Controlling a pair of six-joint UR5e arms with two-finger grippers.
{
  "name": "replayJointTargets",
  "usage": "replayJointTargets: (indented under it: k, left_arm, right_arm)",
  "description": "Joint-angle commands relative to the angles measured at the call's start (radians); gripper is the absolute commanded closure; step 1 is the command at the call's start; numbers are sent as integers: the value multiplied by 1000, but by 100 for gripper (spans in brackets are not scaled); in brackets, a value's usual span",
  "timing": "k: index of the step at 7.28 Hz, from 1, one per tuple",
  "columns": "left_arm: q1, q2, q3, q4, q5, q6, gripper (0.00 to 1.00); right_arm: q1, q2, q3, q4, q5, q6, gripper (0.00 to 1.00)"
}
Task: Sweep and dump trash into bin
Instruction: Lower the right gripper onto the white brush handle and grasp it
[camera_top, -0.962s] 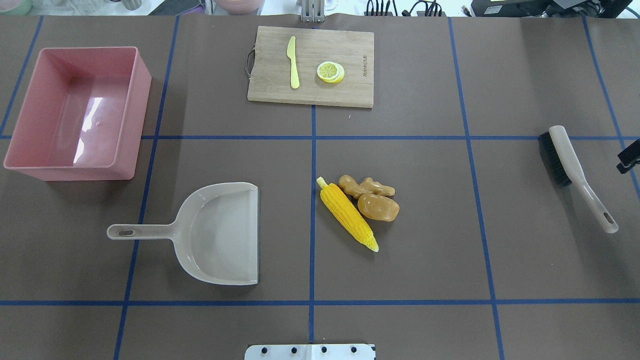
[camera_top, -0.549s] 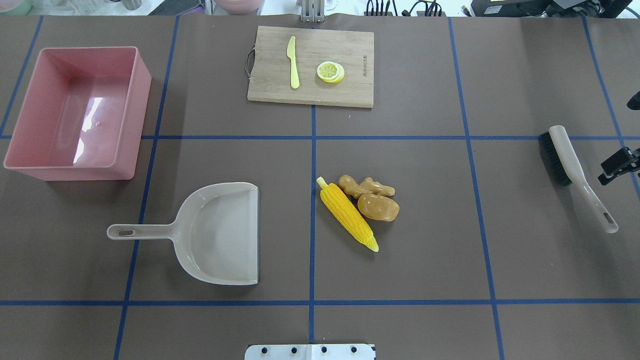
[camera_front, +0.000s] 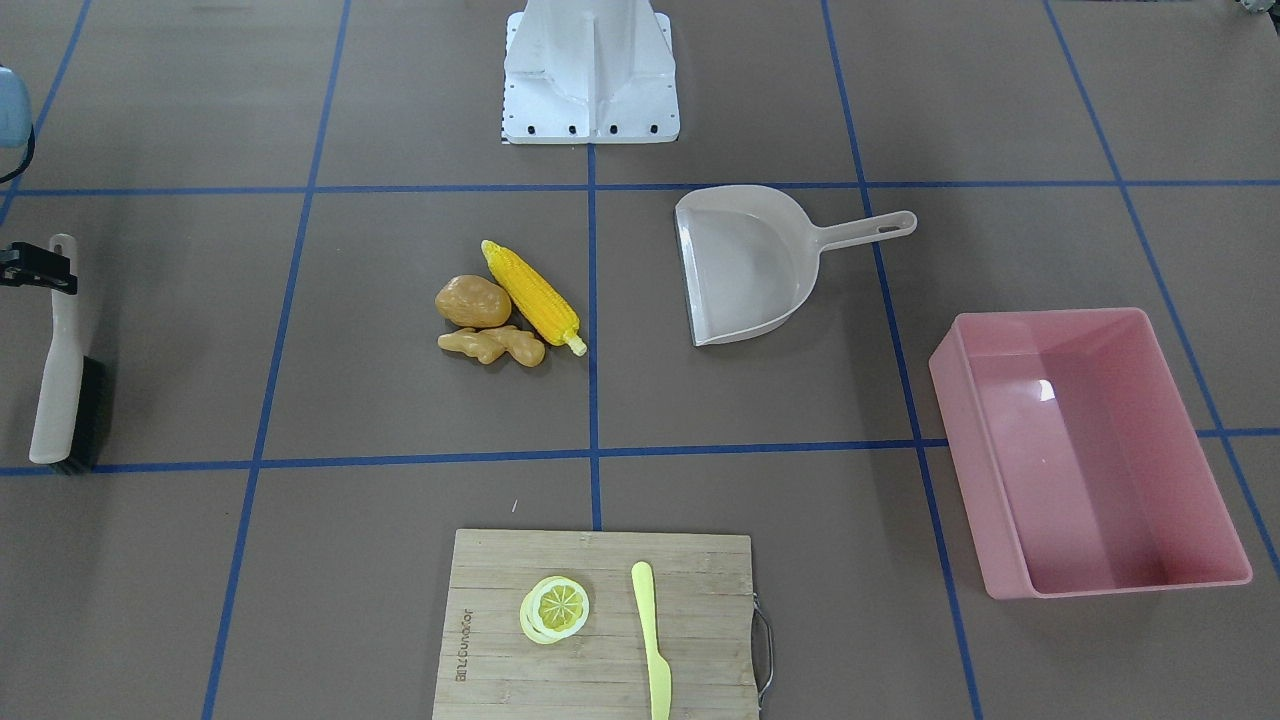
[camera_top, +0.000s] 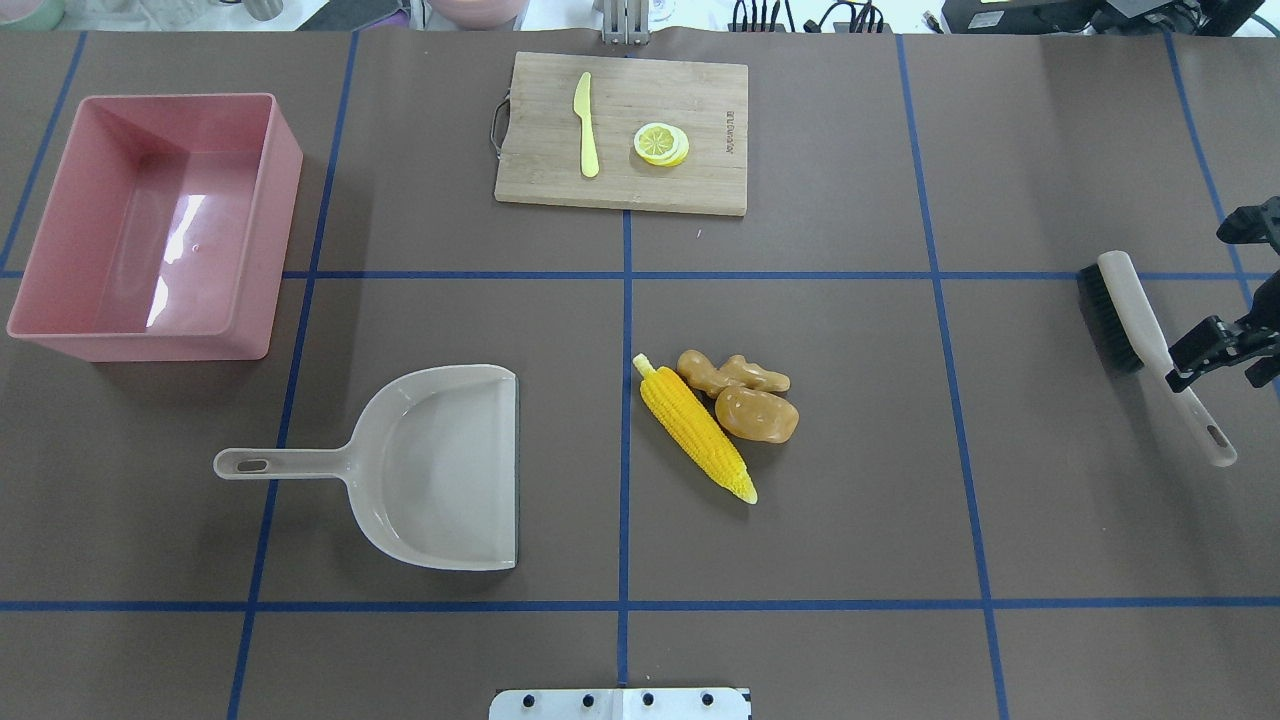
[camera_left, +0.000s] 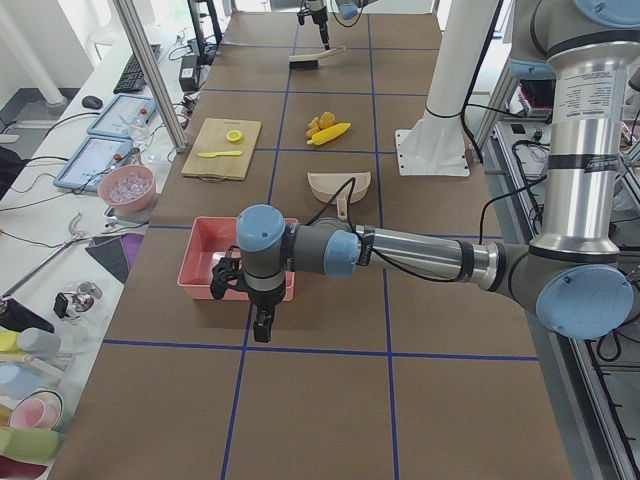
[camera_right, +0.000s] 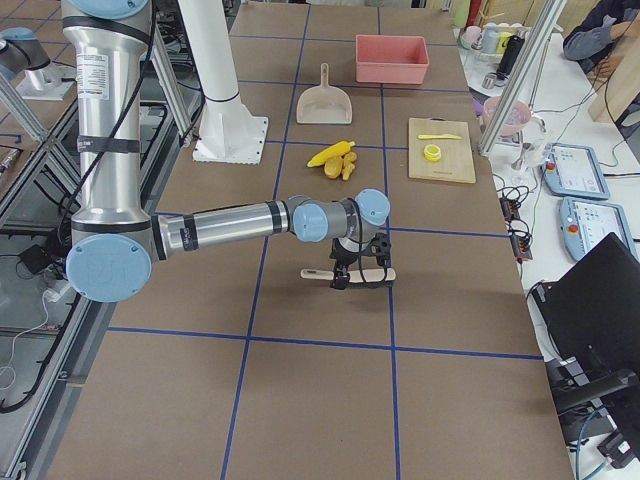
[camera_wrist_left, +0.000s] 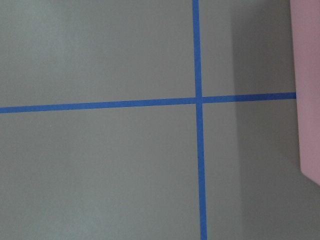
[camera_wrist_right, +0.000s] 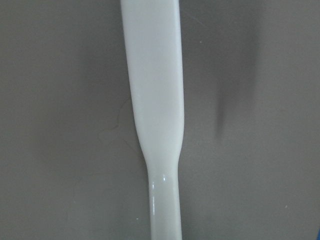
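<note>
The trash lies mid-table: a yellow corn cob (camera_top: 697, 434), a brown potato (camera_top: 757, 414) and a tan ginger root (camera_top: 732, 373), all touching. The pink bin (camera_top: 285, 200) stands at the far left and holds nothing. My right gripper (camera_top: 1190, 368) hangs over the handle of a beige brush (camera_top: 1135, 310) at the right edge and looks open. The right wrist view shows only that handle (camera_wrist_right: 155, 100). My left gripper (camera_left: 262, 325) points down at the table beside the bin. I cannot tell whether it is open or shut. The left wrist view shows the bin's side (camera_wrist_left: 307, 75).
A beige dustpan (camera_top: 440, 470) lies left of the trash with its mouth toward it. A wooden cutting board (camera_top: 690, 95) at the back holds a yellow knife (camera_top: 586, 125) and lemon slices (camera_top: 660, 143). The robot's base plate (camera_top: 620, 703) is at the front edge.
My right gripper has come in from the right edge and moved down the view onto the brush handle. Trash, dustpan, brush and bin have not moved.
</note>
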Motion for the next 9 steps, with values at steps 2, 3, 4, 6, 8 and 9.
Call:
replayJointTargets:
  k: [2, 3, 4, 6, 8, 9]
  left_arm:
    - [11, -103, -154, 199, -8, -1, 1]
    - [54, -186, -151, 257, 1, 1, 1]
    - [121, -220, -151, 261, 4, -1, 1]
    - [259, -281, -178, 261, 1, 1, 1]
    - [405, -359, -200, 261, 1, 1, 1]
    - [449, -381, -205, 261, 1, 4, 1]
  right_arm:
    - [-59, -21, 1, 0, -14, 14, 2]
    - [-74, -23, -2, -2, -39, 14, 3]
    - [-82, -25, -11, -3, -45, 19, 8]
    - [-97, -22, -14, 0, -53, 51, 78]
    - [-110, -9, -8, -2, -62, 92, 100]
    - [-110, 1, -6, -2, -63, 92, 100]
